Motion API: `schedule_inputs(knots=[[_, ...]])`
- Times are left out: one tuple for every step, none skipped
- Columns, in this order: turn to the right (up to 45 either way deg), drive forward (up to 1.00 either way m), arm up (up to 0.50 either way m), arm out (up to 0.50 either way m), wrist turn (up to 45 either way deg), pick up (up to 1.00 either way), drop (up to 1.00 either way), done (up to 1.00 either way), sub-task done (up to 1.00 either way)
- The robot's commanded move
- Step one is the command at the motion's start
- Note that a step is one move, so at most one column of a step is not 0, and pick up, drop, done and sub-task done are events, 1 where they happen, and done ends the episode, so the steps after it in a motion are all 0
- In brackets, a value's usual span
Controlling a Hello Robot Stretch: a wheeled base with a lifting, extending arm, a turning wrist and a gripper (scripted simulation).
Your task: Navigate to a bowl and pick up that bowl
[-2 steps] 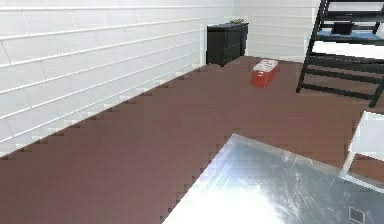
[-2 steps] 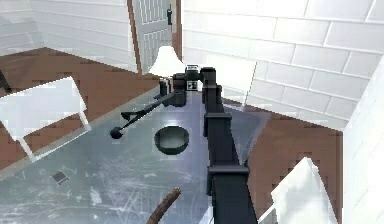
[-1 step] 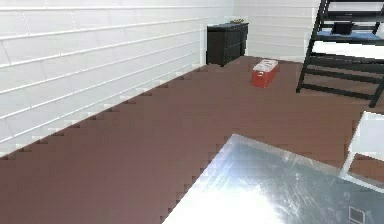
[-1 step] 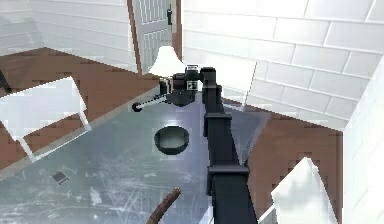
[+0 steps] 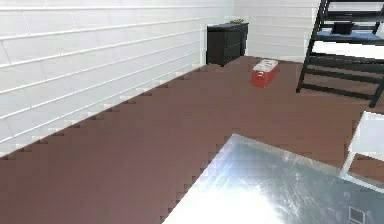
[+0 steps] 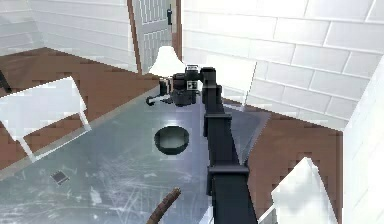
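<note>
Ahead of me, the brown floor [image 5: 150, 130] runs by a white brick wall [image 5: 90, 60] to a dark dresser [image 5: 227, 43], with a red box [image 5: 264, 72] near it. A shiny table [image 5: 280, 185] sits low in that view.

Out to my arm's side, a dark bowl [image 6: 172, 139] rests on the table, just left of my arm [image 6: 220, 140]. My tool [image 6: 158, 98] is farther out, near a white lamp [image 6: 166, 60]. I cannot tell if it holds anything.

This is a home. A dark dresser [image 5: 227, 44], a bunk bed [image 5: 345, 66] and a table [image 5: 270, 190] with white chairs [image 6: 45, 108] furnish it.
</note>
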Motion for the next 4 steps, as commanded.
schedule_inputs(knots=[[0.0,0.00,-0.30,0.00,0.0,0.00,0.00,0.00,0.00],[0.0,0.00,0.00,0.00,0.0,1.00,0.00,0.00,0.00],[0.0,0.00,0.10,0.00,0.0,0.00,0.00,0.00,0.00],[0.0,0.00,0.00,0.00,0.0,0.00,0.00,1.00,0.00]])
